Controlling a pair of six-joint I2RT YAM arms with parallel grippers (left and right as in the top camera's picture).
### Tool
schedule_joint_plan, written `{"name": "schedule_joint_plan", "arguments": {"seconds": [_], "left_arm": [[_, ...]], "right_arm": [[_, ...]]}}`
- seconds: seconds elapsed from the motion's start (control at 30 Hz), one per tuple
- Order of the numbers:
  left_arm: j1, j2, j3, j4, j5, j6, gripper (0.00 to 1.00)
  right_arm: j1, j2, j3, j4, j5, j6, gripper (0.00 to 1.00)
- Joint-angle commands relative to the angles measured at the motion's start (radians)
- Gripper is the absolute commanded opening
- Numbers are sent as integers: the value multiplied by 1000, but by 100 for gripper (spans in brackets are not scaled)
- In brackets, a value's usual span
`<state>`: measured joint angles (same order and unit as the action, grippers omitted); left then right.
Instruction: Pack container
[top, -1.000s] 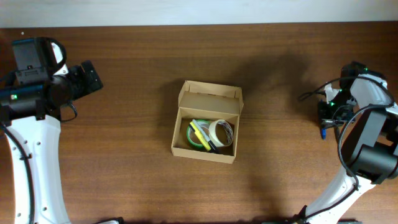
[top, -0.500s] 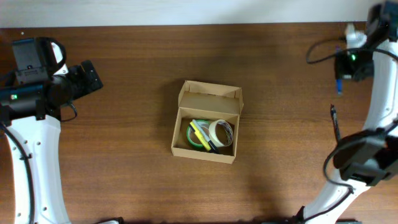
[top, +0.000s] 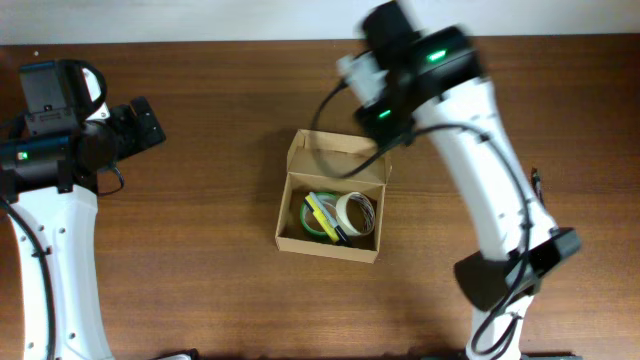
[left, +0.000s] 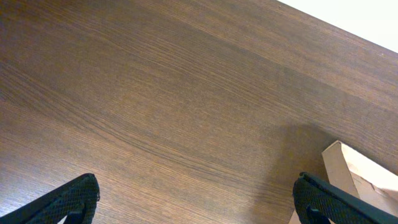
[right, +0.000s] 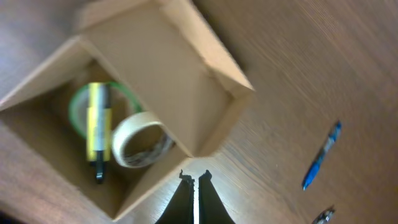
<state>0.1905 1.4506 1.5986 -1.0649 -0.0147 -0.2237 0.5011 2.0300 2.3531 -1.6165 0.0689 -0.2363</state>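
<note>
The container (top: 327, 248) sits open in the middle of the table (top: 200, 280) w/ tape rolls (top: 340, 213) inside, flap lid (top: 338, 160) on the far side. The right gripper (right: 194, 179), pinched shut w/ nothing in it, hangs just by that flap, so it's the near one. The left gripper (left: 196, 198) is spread wide, far off left.

The right wrist view is blurred throughout: the right fingers (right: 186, 199) show only their tips (the bottom edge cuts the rest), the green roll (right: 74, 109) in the box (right: 155, 68) lies partly under a yellow marker (right: 94, 124), and a pen (right: 323, 216) right of the box is cut off. Overhead, the right arm (top: 420, 70) is smeared and hides those fingers. The left wrist view catches just a corner of the box and the tips of the left fingers (left: 71, 199). A dark speck (top: 537, 185) right of the box is that pen.
</note>
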Motion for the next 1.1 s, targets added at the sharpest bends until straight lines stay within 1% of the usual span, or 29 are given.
{"name": "schedule_joint_plan", "arguments": {"seconds": [0.0,0.23,0.37,0.47,0.6,0.7,0.87,0.9,1.07], "left_arm": [[4,-2,0,-1,-7,16,99],[4,-2,0,-9,-6,16,99],[4,-2,0,-10,-6,16,99],[4,-2,0,-13,-6,16,99],[4,-2,0,-13,-6,16,99],[4,-2,0,-13,-6,16,99],[4,-2,0,-13,-6,16,99],[4,-2,0,-13,-6,16,99],[4,-2,0,-13,-7,16,99]], "right_arm": [[37,-8,3,-4,81,10,4],[22,-8,3,-10,65,18,4],[-43,-8,3,12,128,44,4],[-148,-4,3,26,126,71,4],[-336,24,3,14,92,143,4],[-479,61,3,-20,80,208,4],[-672,135,-5,-82,61,244,4],[-717,147,-31,-82,47,246,4],[-840,175,-177,-73,59,253,4]]}}
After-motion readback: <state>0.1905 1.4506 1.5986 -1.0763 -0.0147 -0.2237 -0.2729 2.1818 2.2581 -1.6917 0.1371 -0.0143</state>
